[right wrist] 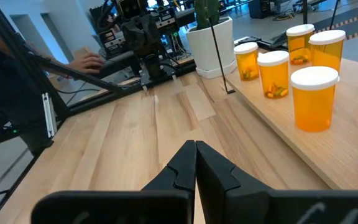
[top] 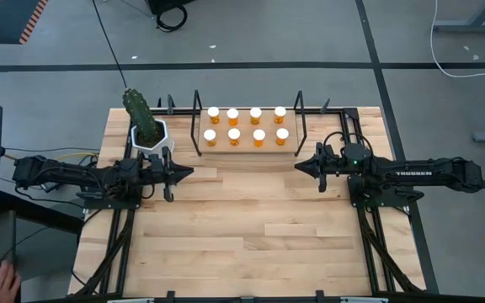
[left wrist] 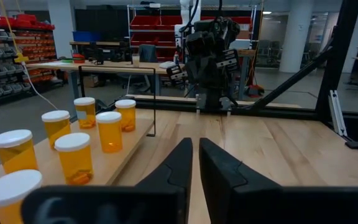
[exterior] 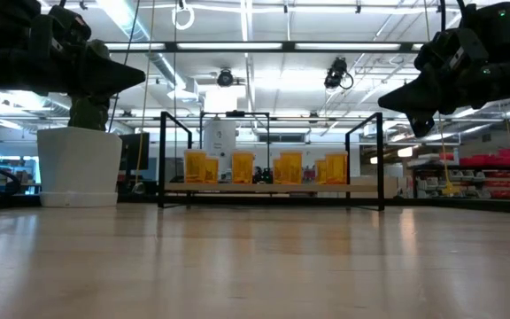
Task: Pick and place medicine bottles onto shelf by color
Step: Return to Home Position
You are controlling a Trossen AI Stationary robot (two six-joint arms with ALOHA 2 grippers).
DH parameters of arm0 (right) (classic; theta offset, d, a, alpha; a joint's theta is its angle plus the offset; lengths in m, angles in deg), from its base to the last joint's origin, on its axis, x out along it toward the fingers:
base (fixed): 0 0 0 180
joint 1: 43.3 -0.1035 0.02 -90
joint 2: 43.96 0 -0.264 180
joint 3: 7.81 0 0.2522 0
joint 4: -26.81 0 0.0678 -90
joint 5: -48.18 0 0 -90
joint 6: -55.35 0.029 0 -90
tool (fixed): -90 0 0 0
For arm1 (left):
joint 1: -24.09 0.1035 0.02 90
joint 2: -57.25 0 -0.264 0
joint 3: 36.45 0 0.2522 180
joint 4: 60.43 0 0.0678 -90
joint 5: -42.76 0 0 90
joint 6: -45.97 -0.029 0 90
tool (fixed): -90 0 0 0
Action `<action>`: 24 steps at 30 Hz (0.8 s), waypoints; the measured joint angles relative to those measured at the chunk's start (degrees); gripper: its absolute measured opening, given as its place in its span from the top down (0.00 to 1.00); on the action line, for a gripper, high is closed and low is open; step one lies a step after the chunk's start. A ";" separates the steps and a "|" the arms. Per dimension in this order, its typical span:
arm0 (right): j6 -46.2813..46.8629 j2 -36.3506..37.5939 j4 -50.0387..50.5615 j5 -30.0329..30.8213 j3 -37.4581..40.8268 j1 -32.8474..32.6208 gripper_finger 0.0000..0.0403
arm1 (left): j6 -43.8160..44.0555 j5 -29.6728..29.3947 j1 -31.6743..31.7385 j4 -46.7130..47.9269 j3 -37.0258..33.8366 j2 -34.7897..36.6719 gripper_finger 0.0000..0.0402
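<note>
Eight amber medicine bottles (top: 247, 124) with white caps stand upright in two rows of four on the light-wood shelf (top: 247, 150), which sits at the table's far edge between black wire uprights. The low view shows the bottles (exterior: 264, 167) on the board (exterior: 264, 187). My left gripper (top: 190, 172) hovers above the table, left of and nearer than the shelf, fingers shut (left wrist: 195, 146) and empty. My right gripper (top: 297, 167) hovers level with it at the shelf's right end, fingers shut (right wrist: 196, 146) and empty. The two grippers point toward each other.
A white hexagonal pot with a cactus (top: 148, 135) stands left of the shelf, close to my left gripper. Bare wood tabletop (top: 251, 236) spreads over the near half. A person's hand (top: 2, 282) shows off the table's near-left corner.
</note>
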 joint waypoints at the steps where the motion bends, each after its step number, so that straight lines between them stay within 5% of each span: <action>1: 0.00 0.00 0.00 -0.01 0.00 0.00 0.96 | 0.01 0.00 0.00 0.01 0.00 -0.02 0.91; 24: 0.00 0.00 0.00 0.01 0.00 -0.01 0.96 | 0.00 0.00 0.00 0.00 0.00 -0.01 0.90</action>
